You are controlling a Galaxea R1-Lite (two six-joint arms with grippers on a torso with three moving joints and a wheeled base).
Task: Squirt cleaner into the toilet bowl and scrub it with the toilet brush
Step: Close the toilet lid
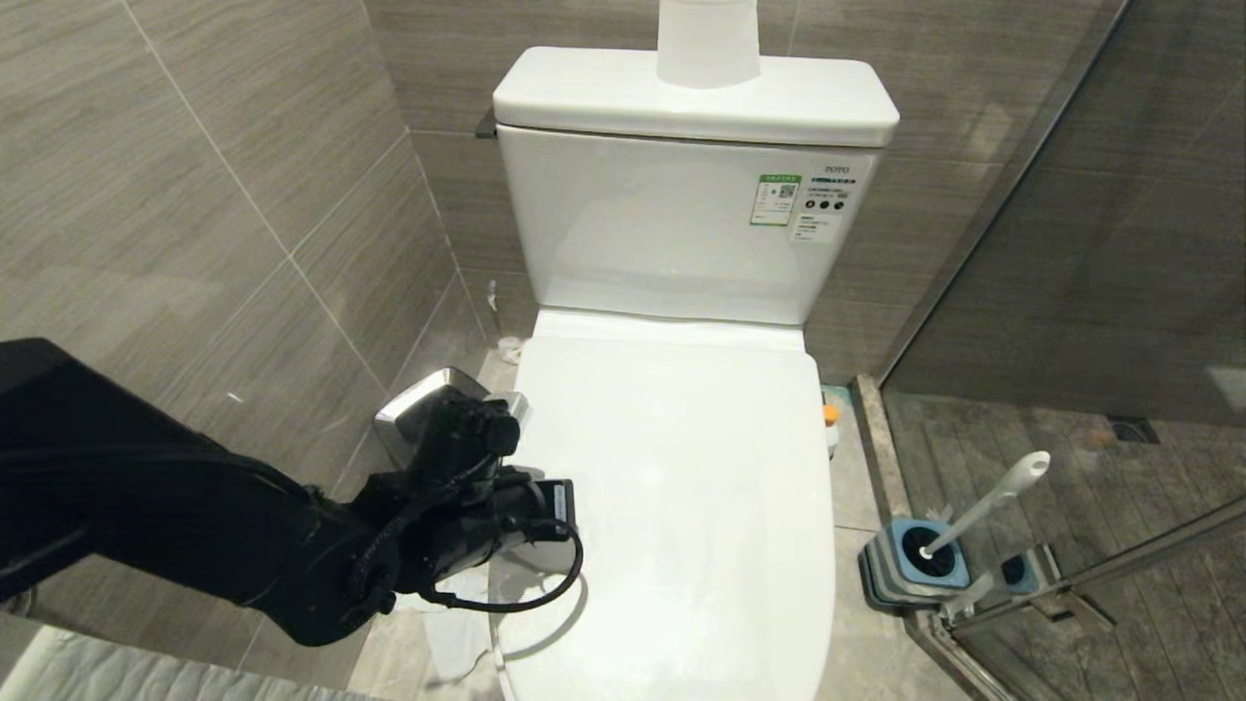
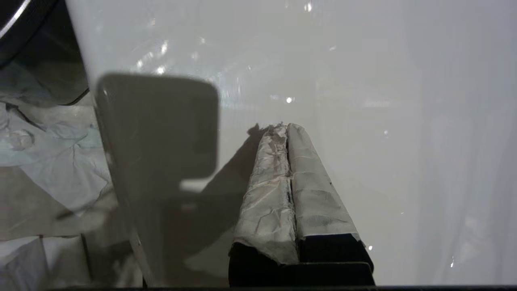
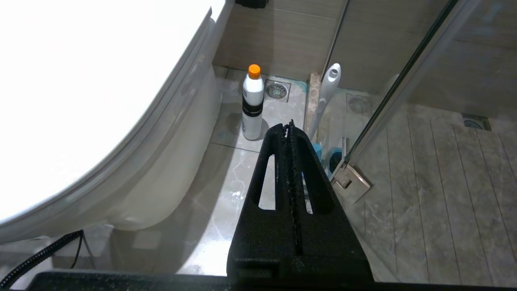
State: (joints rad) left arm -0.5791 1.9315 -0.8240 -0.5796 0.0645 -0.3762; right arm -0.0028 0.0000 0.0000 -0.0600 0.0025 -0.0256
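The large glossy white ceramic toilet (image 1: 672,487) stands against the grey tiled wall, its white lid lowered flat over the seat so the basin is covered. A white cistern (image 1: 681,214) with green and white stickers rises behind the lid, and a translucent white cylindrical container (image 1: 708,39) sits on top of the cistern.

The left gripper (image 2: 287,128) is at the left edge of the toilet lid, its black arm reaching in from the left side. Its jaws, wrapped in pale cloth-like tape, are pressed together with nothing between them, the tips close to the glossy lid surface; whether they touch it cannot be told. A chrome-rimmed black bin (image 1: 428,394) stands on the floor just beside the toilet's left side, behind this gripper.

The right gripper (image 3: 288,125) hangs low to the right of the toilet, above the floor tiles. Its black jaws are pressed together and hold nothing.

The small pale cleaner bottle with an orange cap (image 3: 253,103) stands upright on the floor just beside the toilet's right side, untouched. The slim whitish-grey toilet brush (image 1: 988,501) leans in its square blue-and-grey holder (image 1: 915,565) further right of the toilet, next to the glass shower partition (image 1: 1100,292).
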